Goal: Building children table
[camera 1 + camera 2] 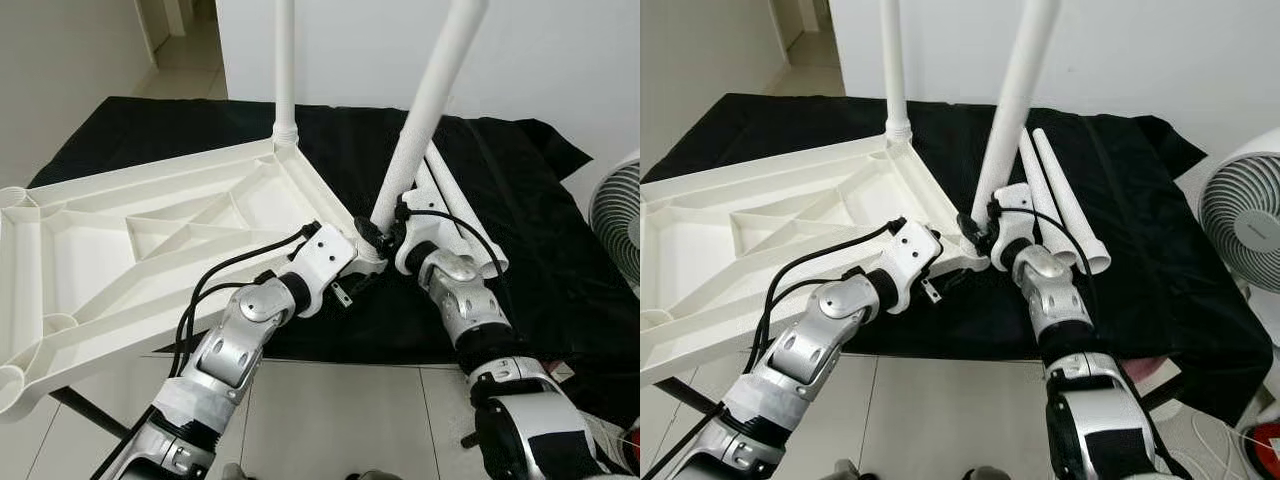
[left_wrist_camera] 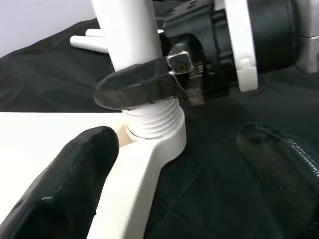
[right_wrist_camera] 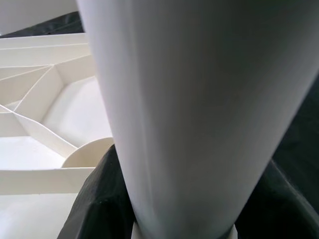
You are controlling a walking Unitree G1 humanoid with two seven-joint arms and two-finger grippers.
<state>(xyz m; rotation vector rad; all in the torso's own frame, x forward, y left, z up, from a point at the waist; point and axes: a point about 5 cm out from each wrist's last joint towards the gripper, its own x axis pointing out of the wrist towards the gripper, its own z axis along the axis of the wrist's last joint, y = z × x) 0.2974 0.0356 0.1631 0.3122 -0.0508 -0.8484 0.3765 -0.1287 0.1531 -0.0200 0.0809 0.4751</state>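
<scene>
We find the right gripper (image 1: 385, 232) clamped round the leg (image 1: 425, 108) just above its threaded foot; leg rises near-upright from the tabletop (image 1: 150, 235) corner socket; left gripper (image 2: 174, 174) open, bracing that corner.

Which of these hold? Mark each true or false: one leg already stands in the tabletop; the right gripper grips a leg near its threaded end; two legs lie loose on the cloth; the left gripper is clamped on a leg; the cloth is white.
1. True: an upright leg stands in the tabletop.
2. True: the right gripper grips the tilted leg just above its thread.
3. True: two loose legs.
4. False: the left gripper is open beside the corner socket.
5. False: the cloth is black.
</scene>
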